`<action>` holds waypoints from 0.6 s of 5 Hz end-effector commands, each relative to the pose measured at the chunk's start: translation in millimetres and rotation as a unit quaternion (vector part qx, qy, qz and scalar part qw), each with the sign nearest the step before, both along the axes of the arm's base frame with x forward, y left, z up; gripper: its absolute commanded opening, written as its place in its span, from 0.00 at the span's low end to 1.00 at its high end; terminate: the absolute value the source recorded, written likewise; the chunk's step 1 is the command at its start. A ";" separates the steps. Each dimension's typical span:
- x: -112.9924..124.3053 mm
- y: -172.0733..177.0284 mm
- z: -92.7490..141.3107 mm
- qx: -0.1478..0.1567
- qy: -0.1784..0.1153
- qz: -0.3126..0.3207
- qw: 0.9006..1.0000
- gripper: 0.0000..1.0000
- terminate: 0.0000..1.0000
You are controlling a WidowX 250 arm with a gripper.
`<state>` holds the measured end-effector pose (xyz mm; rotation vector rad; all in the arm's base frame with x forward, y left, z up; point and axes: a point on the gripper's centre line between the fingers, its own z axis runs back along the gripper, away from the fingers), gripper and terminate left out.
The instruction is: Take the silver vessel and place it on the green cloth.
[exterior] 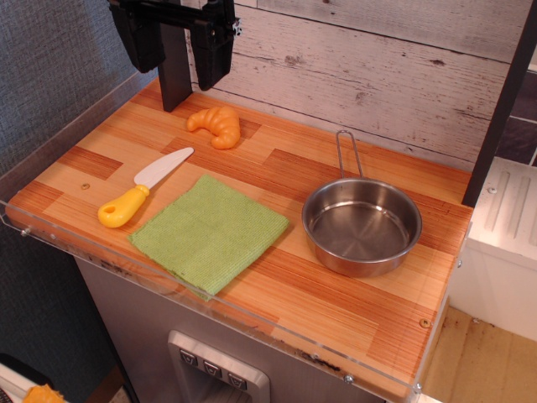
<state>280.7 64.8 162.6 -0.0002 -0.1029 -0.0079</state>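
The silver vessel (362,227) is a round shiny steel pan standing upright on the right part of the wooden counter, with its thin wire loop handle (349,153) pointing toward the back wall. The green cloth (210,232) lies flat at the front middle, just left of the pan and apart from it. My gripper (176,38) is black and hangs high at the back left, far from both, open and empty with a gap between its fingers.
A toy knife with a yellow handle (141,190) lies left of the cloth. A plastic croissant (216,126) lies at the back under the gripper. A clear acrylic rim (126,269) edges the counter's front and right. A black post (502,109) stands at the right.
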 end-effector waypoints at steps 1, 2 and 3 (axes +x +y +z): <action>0.0 0.0 0.0 0.000 0.000 0.000 1.000 1.00 0.00; 7.3 -14.8 -5.6 -0.016 -0.001 -0.025 1.000 1.00 0.00; 18.2 -50.6 -23.8 -0.013 -0.001 -0.045 0.999 1.00 0.00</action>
